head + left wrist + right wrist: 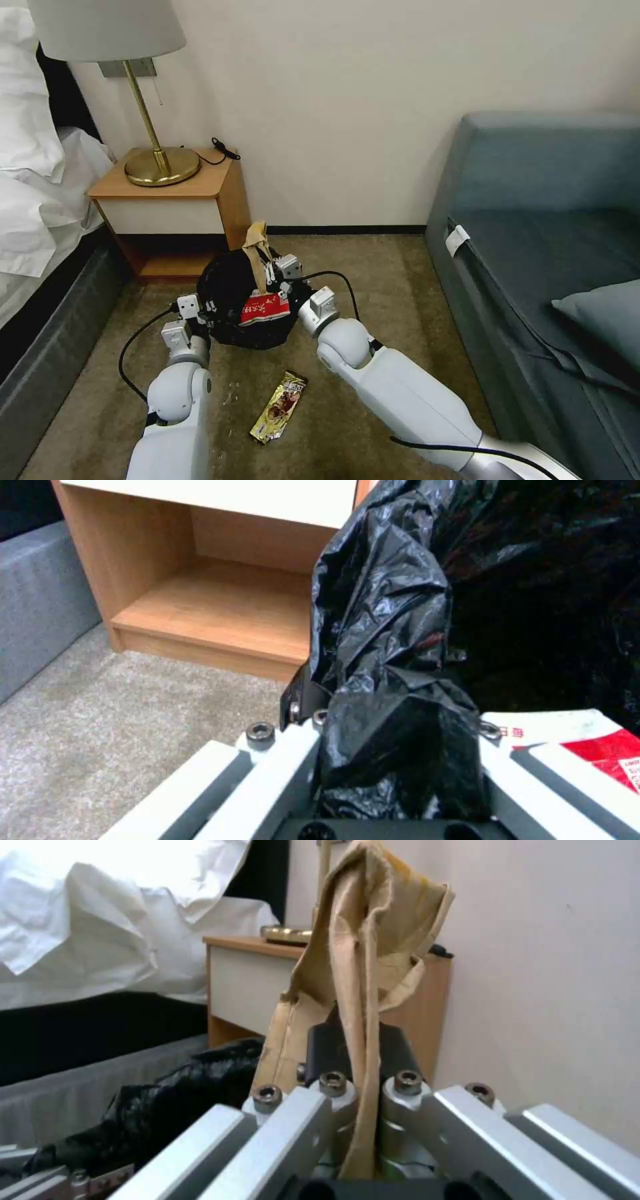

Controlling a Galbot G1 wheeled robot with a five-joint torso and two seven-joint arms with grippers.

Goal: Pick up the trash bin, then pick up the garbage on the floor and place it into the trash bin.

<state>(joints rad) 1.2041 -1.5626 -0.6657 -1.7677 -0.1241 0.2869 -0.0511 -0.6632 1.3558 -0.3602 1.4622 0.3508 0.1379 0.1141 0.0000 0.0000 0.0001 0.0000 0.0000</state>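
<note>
Glossy, crinkled black plastic liner [393, 630]; matt creased tan paper wad [363, 965]; shiny gold-brown wrapper [279, 407]; smooth wood nightstand [193, 200]; rough carpet [373, 293].

The round white trash bin [257, 337] is wholly hidden under its crumpled black plastic bag liner [227, 287]. The red-and-white packet [587, 740] is cut off by the left wrist view's edge, its print unreadable.

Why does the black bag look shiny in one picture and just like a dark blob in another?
In the left wrist view the bin liner sits close to the camera, so light glints off its crinkles. In the head view the trash bin is farther off and its folds merge into black. In the right wrist view it lies dim behind the tan paper.
</note>
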